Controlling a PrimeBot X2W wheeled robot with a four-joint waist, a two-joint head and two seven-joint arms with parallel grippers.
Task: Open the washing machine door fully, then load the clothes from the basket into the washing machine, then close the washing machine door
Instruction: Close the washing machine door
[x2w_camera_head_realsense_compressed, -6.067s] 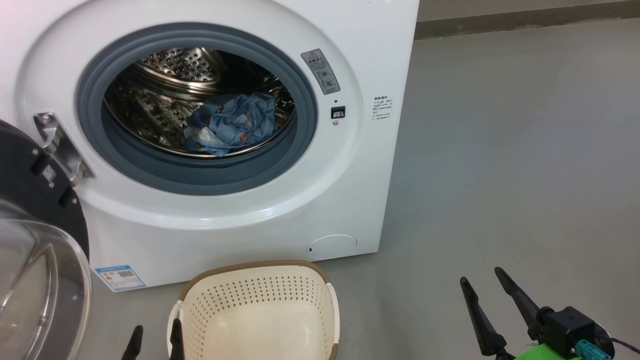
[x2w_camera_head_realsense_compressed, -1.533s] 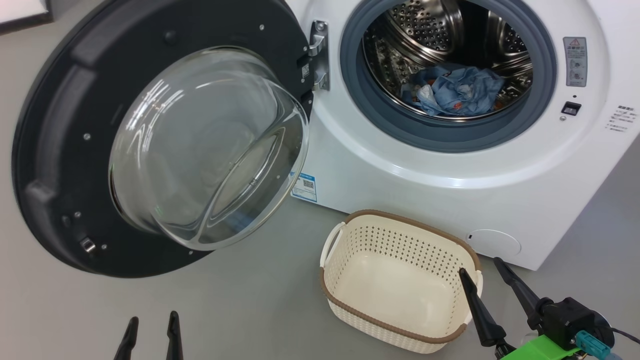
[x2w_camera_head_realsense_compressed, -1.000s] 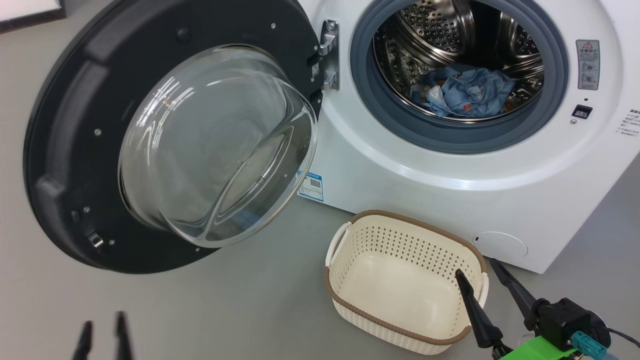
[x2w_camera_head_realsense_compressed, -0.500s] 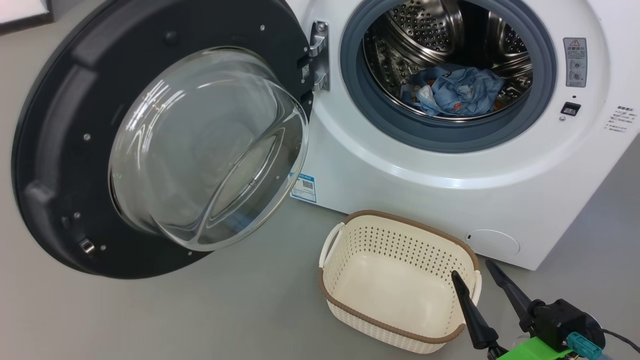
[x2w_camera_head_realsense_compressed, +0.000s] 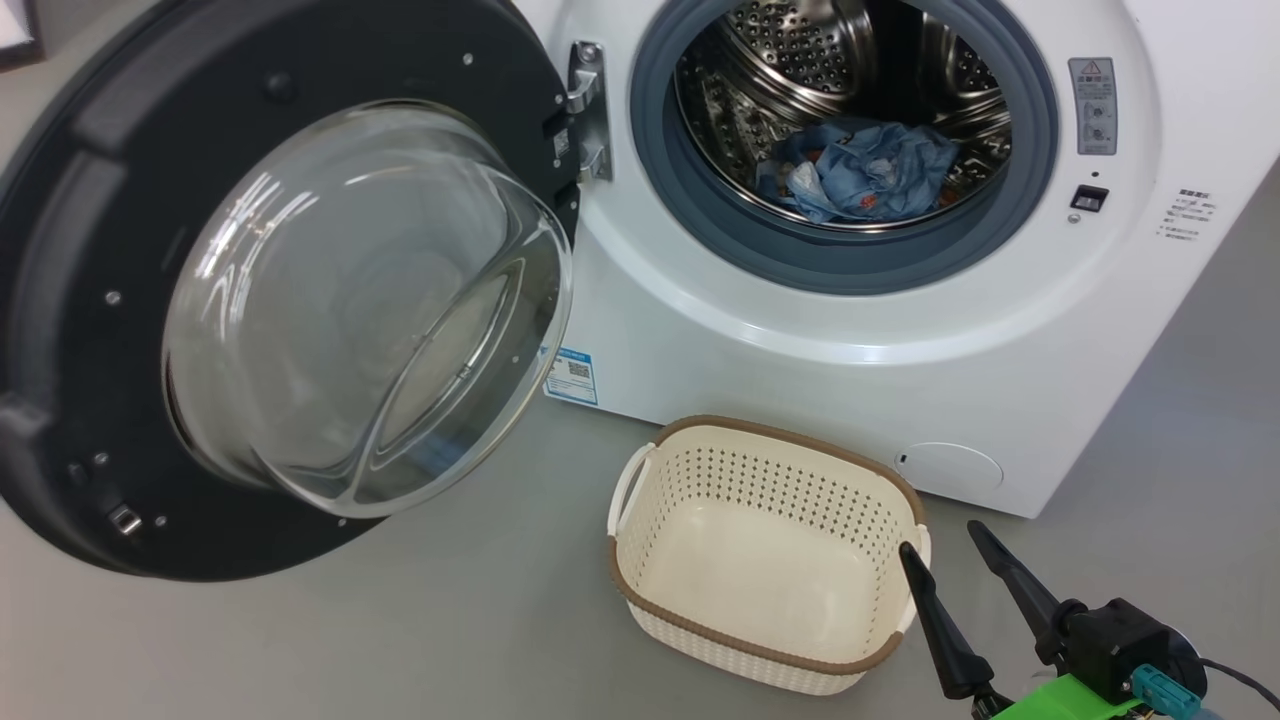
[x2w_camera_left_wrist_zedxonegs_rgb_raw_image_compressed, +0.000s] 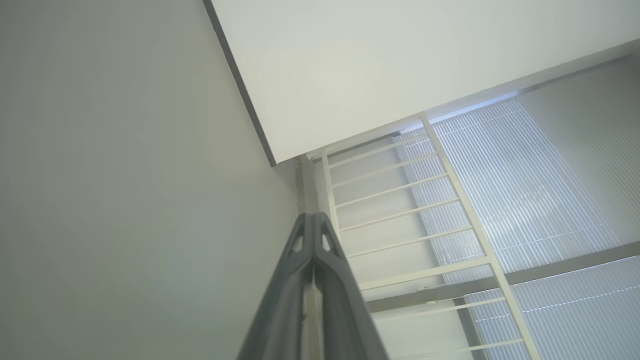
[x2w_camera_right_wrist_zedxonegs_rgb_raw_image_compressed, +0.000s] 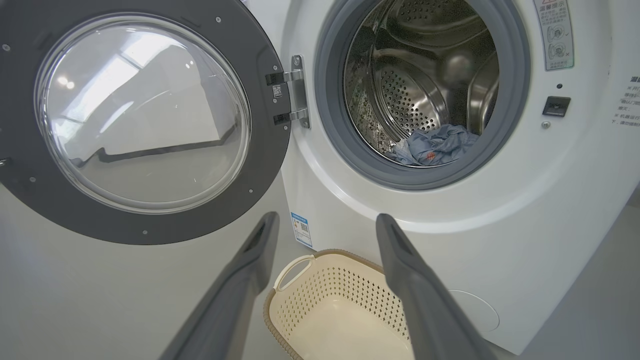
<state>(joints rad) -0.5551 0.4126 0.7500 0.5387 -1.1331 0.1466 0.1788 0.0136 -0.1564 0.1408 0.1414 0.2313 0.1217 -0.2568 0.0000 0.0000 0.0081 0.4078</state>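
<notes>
We see a flat grey floor (x2w_camera_head_realsense_compressed: 450, 620) under everything. On its far side stands the big white boxy washing machine (x2w_camera_head_realsense_compressed: 800, 370), its round mouth facing us. Its large round shiny black door (x2w_camera_head_realsense_compressed: 60, 250) is swung wide open to the left on a silver metal hinge (x2w_camera_head_realsense_compressed: 585, 110). The bulging clear glass bowl window (x2w_camera_head_realsense_compressed: 370, 300) in the middle of the door sticks out toward us. Inside the mouth is a grey rubber ring (x2w_camera_head_realsense_compressed: 700, 215), and behind it the shiny steel drum (x2w_camera_head_realsense_compressed: 790, 50) full of little holes. The small cream-white plastic basket (x2w_camera_head_realsense_compressed: 760, 432) with holes in its sides and a brown rim sits on the floor just in front of the machine, and we can see its bare bottom. The clothes (x2w_camera_head_realsense_compressed: 860, 170), a small light blue bundle with orange bits and a white part, lie at the bottom of the drum, well apart from the basket. Our right gripper (x2w_camera_head_realsense_compressed: 940, 538) is near us on the right, close to the basket's right end; its two long dark jaws are spread apart and hold nothing. Our left gripper (x2w_camera_left_wrist_zedxonegs_rgb_raw_image_compressed: 312, 217) has its jaws pressed together with nothing between them, and it points at a pale wall (x2w_camera_left_wrist_zedxonegs_rgb_raw_image_compressed: 400, 60) and some white bars (x2w_camera_left_wrist_zedxonegs_rgb_raw_image_compressed: 400, 190). A small blue label (x2w_camera_head_realsense_compressed: 572, 375) is stuck low on the machine's left, and a round white flap (x2w_camera_head_realsense_compressed: 950, 467) is low on its right.
</notes>
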